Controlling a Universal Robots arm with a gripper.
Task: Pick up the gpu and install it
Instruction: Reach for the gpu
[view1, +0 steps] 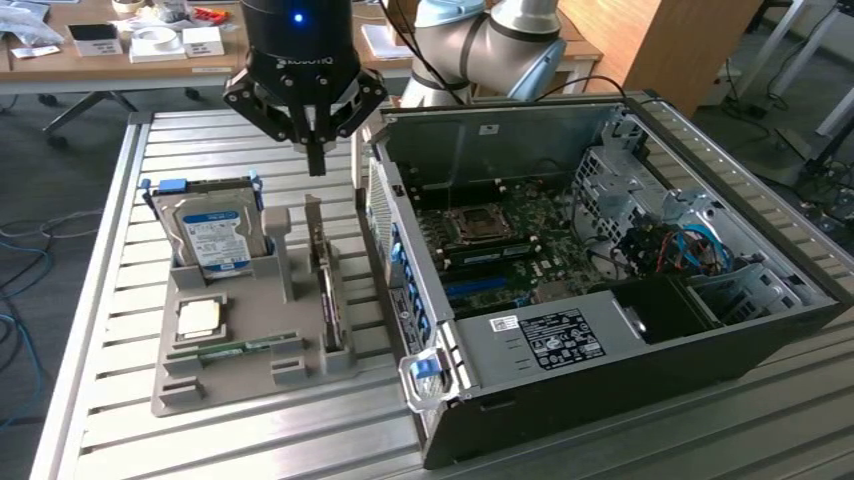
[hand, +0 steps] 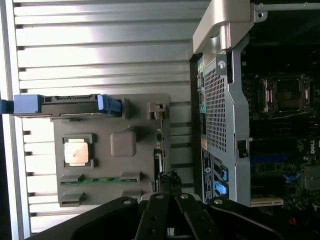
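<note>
With gripper (view1: 316, 165) shut and empty, poised above gpu (view1: 326, 290) standing on edge in tray (view1: 180, 385) between drive (view1: 214, 240) and case (view1: 641, 395), open first, centre over card's top edge, lower straight, pinch firmly without twisting.

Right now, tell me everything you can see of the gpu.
The gpu is a thin dark card standing upright on its long edge in a slot of the grey holder, on the side nearest the open computer case. It is seen edge-on, so its faces stay hidden. The shut gripper hangs close above one end; I cannot tell whether they touch.
</note>
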